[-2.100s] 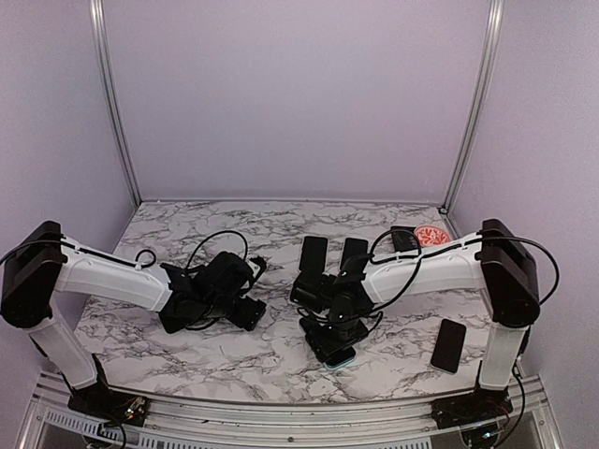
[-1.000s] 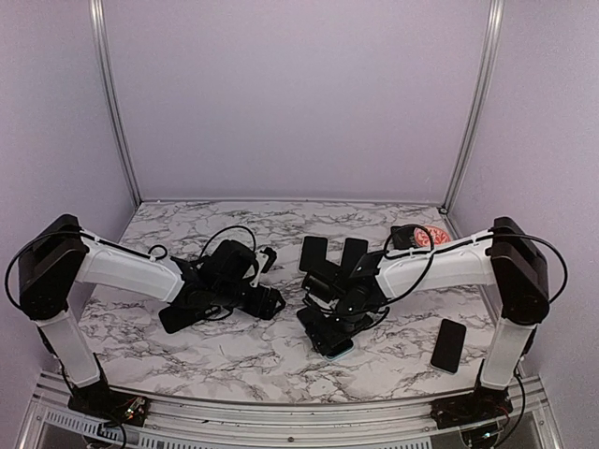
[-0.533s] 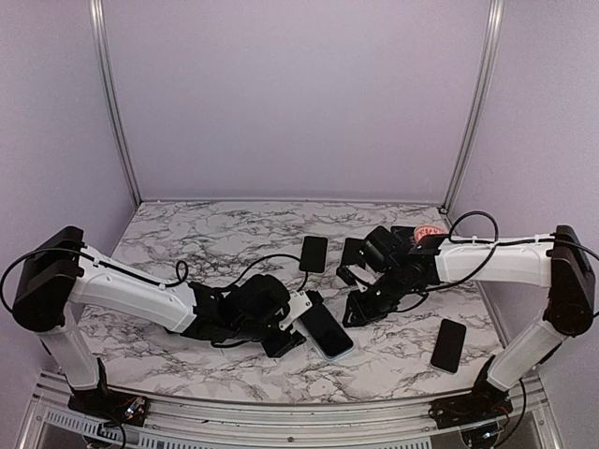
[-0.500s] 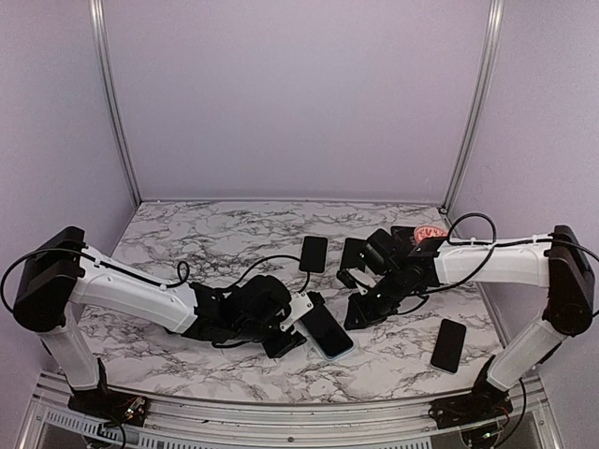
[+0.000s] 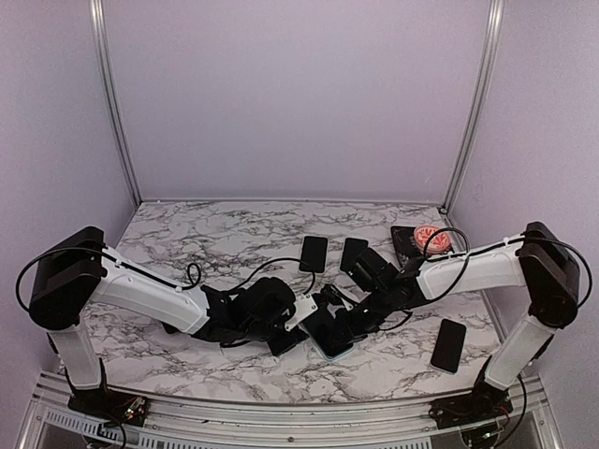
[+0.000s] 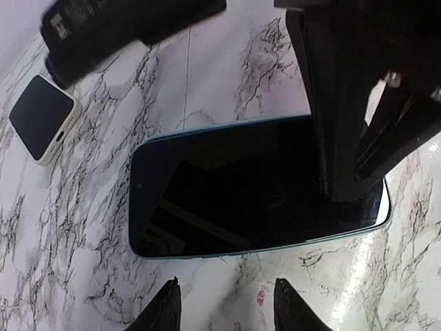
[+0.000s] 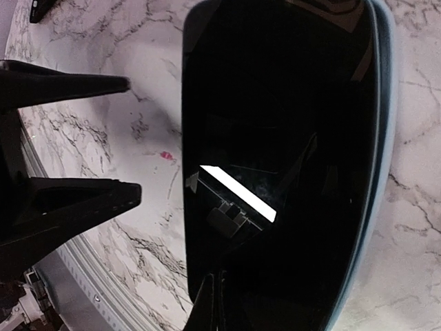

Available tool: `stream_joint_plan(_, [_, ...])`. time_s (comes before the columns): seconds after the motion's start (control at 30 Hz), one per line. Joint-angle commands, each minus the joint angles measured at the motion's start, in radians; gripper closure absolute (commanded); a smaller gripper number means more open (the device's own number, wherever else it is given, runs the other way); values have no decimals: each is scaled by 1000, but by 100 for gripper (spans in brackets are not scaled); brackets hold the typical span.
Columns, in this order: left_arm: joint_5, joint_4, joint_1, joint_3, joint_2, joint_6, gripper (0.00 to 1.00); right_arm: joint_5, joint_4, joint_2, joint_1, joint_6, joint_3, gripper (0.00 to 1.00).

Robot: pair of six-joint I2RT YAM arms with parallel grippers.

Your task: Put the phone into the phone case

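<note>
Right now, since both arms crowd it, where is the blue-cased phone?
Top view: the blue-cased phone lies flat at near centre, between the left hand and the right hand.

No text can be read; pale print on the black block is too blurred.

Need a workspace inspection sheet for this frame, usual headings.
Surface: marble table, small pink mark beside the phone.
Job's things: phone screen up in blue case; full seating unclear.
Clutter: white-cased phone, dark phone, red round item.
Grippers: left claw open, beside the phone; right claw shut, tips on the phone.
Cables: black cable looped along left arm, another on right arm.
Surroundings: lilac walls, aluminium posts.
</note>
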Motion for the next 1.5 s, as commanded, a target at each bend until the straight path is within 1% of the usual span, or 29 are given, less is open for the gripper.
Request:
stream_joint_plan(0.0, [-8,63,3,17,14,41,55,-5,42,55,4,29,-29,100])
stream_joint_plan(0.1, [-5,63,3,-6,11,35,55,65,-2,106,-8,38,-65,100])
stream_joint_plan(0.23, [-4,63,2,-20,11,18,55,167,-65,111,-16,44,-86,100])
stream_joint_plan(0.3, [-8,64,2,-17,18,16,55,205,-119,105,-15,22,-53,100])
stream_joint_plan(0.37, [-13,65,6,-14,22,11,55,201,-151,85,-11,-3,-9,100])
stream_joint_plan(0.47, [-1,75,30,-23,-3,-33,55,227,-214,42,0,-31,91,99])
stream_joint_plan(0.53, [44,84,59,-36,-27,-75,55,262,-257,17,3,-44,162,88])
stream_joint_plan(0.6, [54,83,78,-41,-38,-95,55,304,-294,0,4,-51,217,78])
stream_joint_plan(0.67, [53,80,81,-43,-33,-95,55,352,-322,0,0,-54,252,75])
stream_joint_plan(0.7, [53,80,81,-42,-25,-98,55,356,-330,6,-3,-60,263,72])
stream_joint_plan(0.73, [51,77,81,-40,-16,-101,55,348,-331,15,-4,-65,268,65])
stream_joint_plan(0.77, [45,73,81,-36,-9,-105,55,334,-327,25,-3,-74,274,48])
stream_joint_plan(0.8, [37,71,83,-34,-7,-111,55,317,-320,33,2,-75,275,35])
stream_joint_plan(0.83, [32,69,84,-36,-9,-113,55,308,-315,41,10,-77,276,26])
stream_joint_plan(0.9, [30,71,105,-55,-30,-155,55,322,-310,55,35,-77,276,3])
stream_joint_plan(0.93, [31,73,120,-65,-39,-174,55,333,-311,66,45,-75,276,2])
stream_joint_plan(1.07, [33,76,165,-106,-73,-212,54,379,-323,129,66,-79,284,1])
stream_joint_plan(1.27, [16,77,173,-150,-101,-219,52,413,-332,211,83,-125,334,1])
stream_joint_plan(1.47, [13,78,173,-152,-94,-227,52,433,-336,240,102,-126,340,3])
